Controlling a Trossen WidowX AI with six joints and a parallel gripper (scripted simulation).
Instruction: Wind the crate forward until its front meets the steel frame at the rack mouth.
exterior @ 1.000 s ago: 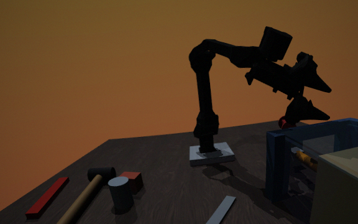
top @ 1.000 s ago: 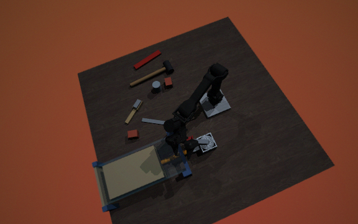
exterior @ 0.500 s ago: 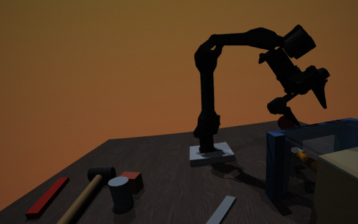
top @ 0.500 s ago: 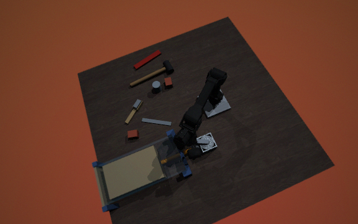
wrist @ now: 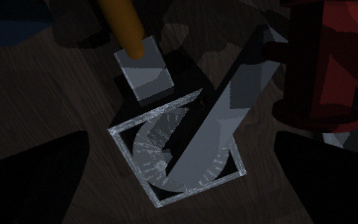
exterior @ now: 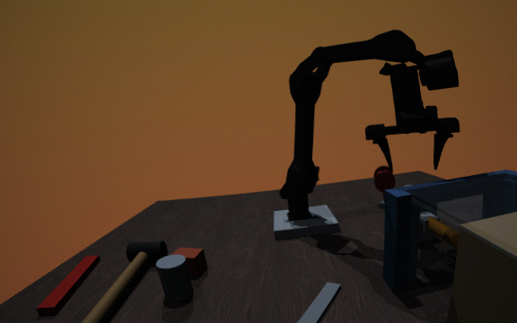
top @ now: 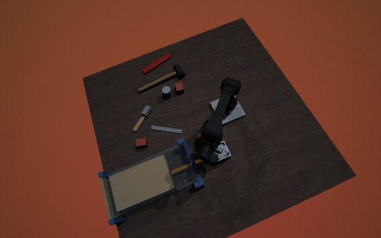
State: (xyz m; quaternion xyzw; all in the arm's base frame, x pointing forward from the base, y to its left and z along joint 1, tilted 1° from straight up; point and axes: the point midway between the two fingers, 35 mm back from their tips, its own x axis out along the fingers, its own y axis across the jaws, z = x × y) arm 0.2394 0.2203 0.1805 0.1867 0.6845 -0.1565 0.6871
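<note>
Fingers spread wide and empty, the gripper (exterior: 414,169) (wrist: 185,140) hangs above the winch, presumably to take its red grip (exterior: 384,179) (wrist: 325,65). Leftmost from above, the crate (top: 141,183) (exterior: 505,251) sits back inside the cubby (top: 182,147) (exterior: 398,238), leaving room to wind; rightward, the handle (top: 219,149) (wrist: 220,120) already lies across the winch (top: 226,154) (wrist: 200,189), seemingly for cranking.

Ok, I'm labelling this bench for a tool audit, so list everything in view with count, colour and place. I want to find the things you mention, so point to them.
Red bar (top: 157,63) (exterior: 69,284): one, red, far edge
Mallet (top: 159,81) (exterior: 121,287): one, black head, tan handle, beside bar
Cylinder (top: 167,92) (exterior: 175,280): one, grey, by mallet
Blocks (top: 179,88) (exterior: 191,260): two, orange-red, one by cylinder, one near cubby
Brush-like tool (top: 139,122): one, tan and grey, mid-bench
Flat strip (top: 166,129) (exterior: 321,305): one, grey, near cubby
Cubby frame (top: 182,147) (exterior: 399,242): one, blue, clear-panelled
Crate (top: 141,183) (exterior: 510,233): one, tan, inside cubby
Strap (top: 179,170) (exterior: 440,230) (wrist: 122,22): one, orange, crate to winch
Winch (top: 224,152) (wrist: 152,199): one, grey, outside cubby
Crank: one, grey arm (wrist: 230,107), red grip (exterior: 384,179) (wrist: 325,65), on winch
Arm (top: 221,110) (exterior: 304,130): one, black, grey base
Gripper (exterior: 413,168) (wrist: 185,140): one, black, open above winch
</note>
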